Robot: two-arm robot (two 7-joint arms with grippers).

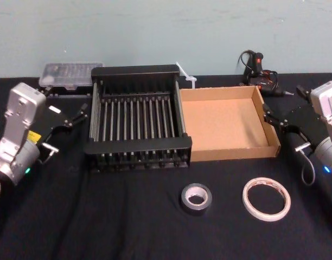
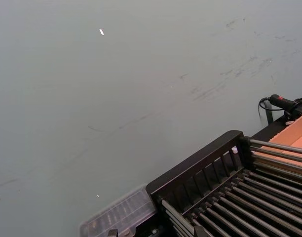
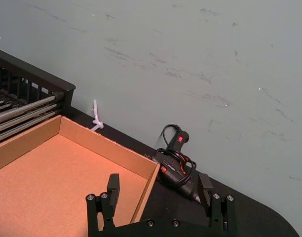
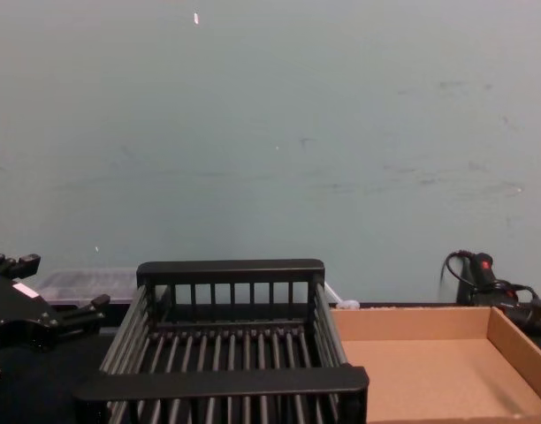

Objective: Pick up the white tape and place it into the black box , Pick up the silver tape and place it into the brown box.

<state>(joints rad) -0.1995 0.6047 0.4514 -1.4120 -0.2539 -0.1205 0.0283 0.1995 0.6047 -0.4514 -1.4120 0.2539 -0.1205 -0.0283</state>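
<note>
Both open grippers, left gripper (image 1: 68,127) and right gripper (image 1: 279,125), wait far from the flat white tape roll (image 1: 266,199) and dark grey tape roll (image 1: 196,199), so a rushed grab could mix up the boxes.

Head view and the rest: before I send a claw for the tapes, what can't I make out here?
- White tape: its label print is too small to read in the head view.
- Silver tape: the side facing away is hidden by the roll itself.
- Black box: near end cut off by the chest view's lower edge.
- Brown box: partly cut off by the right wrist view's edge.
</note>
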